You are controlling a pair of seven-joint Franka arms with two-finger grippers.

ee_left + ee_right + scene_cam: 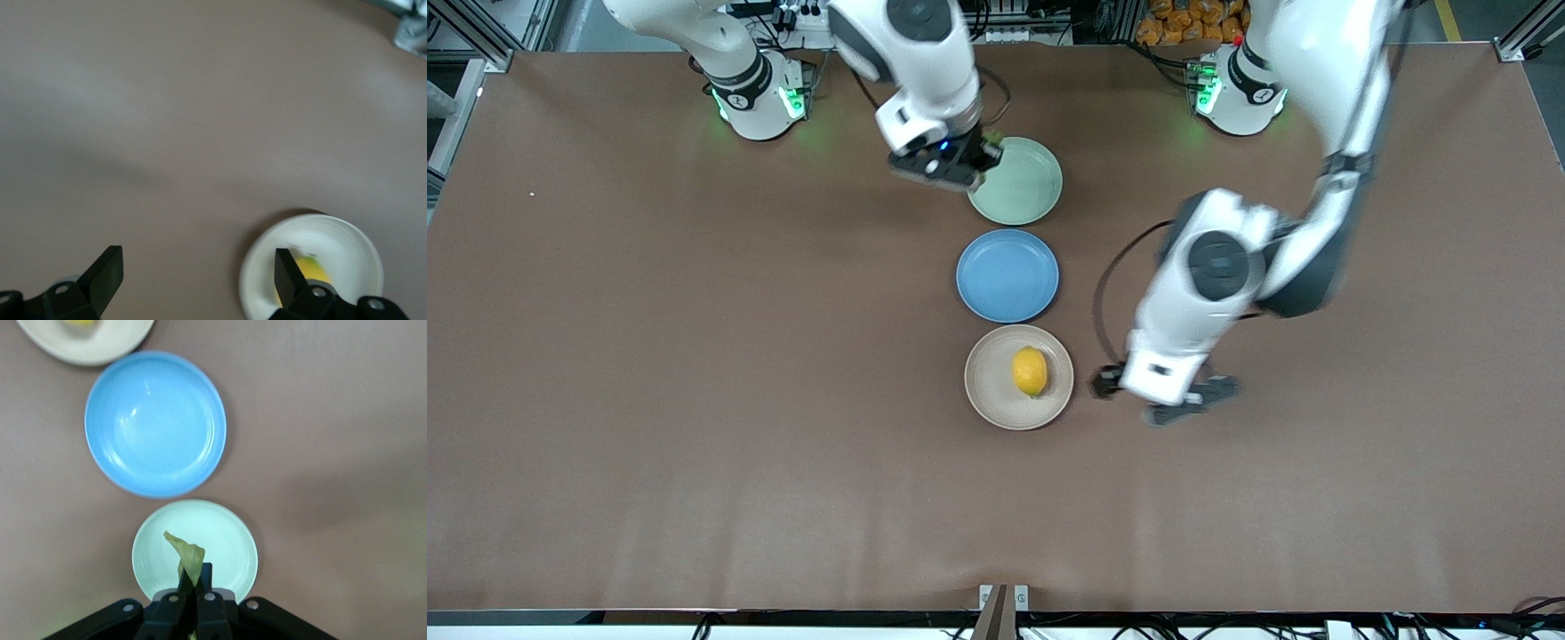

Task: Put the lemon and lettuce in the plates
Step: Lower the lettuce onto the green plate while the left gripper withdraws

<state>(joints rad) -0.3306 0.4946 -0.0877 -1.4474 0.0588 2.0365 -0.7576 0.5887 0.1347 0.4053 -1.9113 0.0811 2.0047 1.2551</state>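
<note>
Across the desk (pixel 694 444) in the front view, we see three plates in a line: the mint plate (pixel 1024 187) at twelve o'clock, the blue plate (pixel 1008 276) in the middle, the beige plate (pixel 996 382) at six. The lemon (pixel 1030 371) already lies in the beige plate, so we judge that half done. The left gripper (pixel 1172 397) hangs over bare desk at three o'clock of that plate, with wide open room around it. The right gripper (pixel 983 158) is over the mint plate's rim.

In the left wrist view, the left fingers (pixel 103 273) are spread with nothing between them.

In the right wrist view, the right fingers (pixel 205 577) pinch the lettuce (pixel 187 557) above the mint plate, so we judge only its release remains; the blue plate's edge lies near.
</note>
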